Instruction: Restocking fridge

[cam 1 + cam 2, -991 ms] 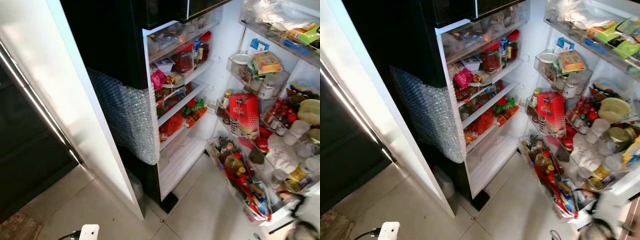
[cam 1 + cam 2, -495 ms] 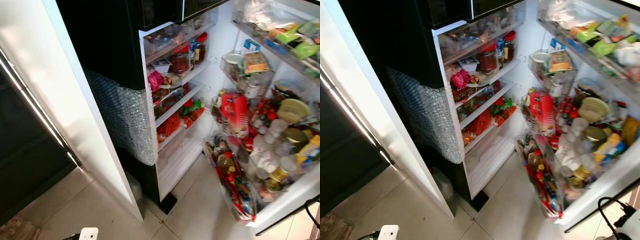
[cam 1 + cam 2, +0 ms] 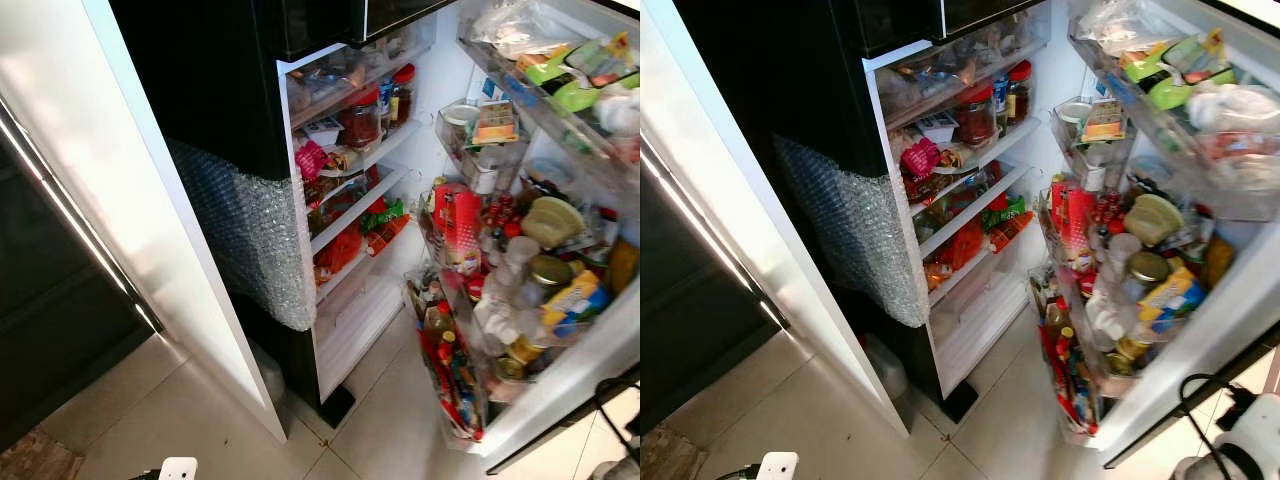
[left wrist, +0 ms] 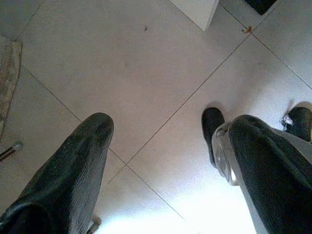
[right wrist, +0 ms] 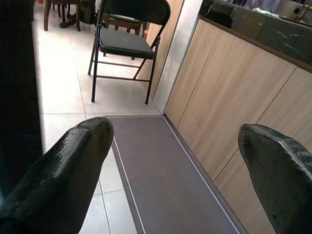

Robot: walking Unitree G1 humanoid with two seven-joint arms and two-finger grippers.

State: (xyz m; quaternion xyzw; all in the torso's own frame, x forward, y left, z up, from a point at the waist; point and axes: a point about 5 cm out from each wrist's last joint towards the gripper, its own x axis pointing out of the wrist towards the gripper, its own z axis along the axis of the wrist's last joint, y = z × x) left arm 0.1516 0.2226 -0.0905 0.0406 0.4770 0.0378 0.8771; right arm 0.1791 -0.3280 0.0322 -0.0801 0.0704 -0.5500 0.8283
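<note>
The tall open fridge [image 3: 240, 120] is black outside and white within, its white door [image 3: 560, 375] crowded with red, yellow and green packets. A sheet of clear bubble wrap [image 3: 245, 235] with a dotted pattern clings to the fridge's black side. A red-lidded glass jar [image 3: 362, 118] holds dark red contents. The pale grey tiled floor [image 4: 146, 78] shows thin dark grout lines. A black folding chair [image 5: 129, 41] stands by light wooden cabinet panels [image 5: 229, 107] and a grey-brown mat [image 5: 161, 175].

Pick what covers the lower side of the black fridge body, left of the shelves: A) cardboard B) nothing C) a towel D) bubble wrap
D: a sheet of clear bubble wrap hangs over the dark side panel of the fridge, just left of the white shelves.
</note>
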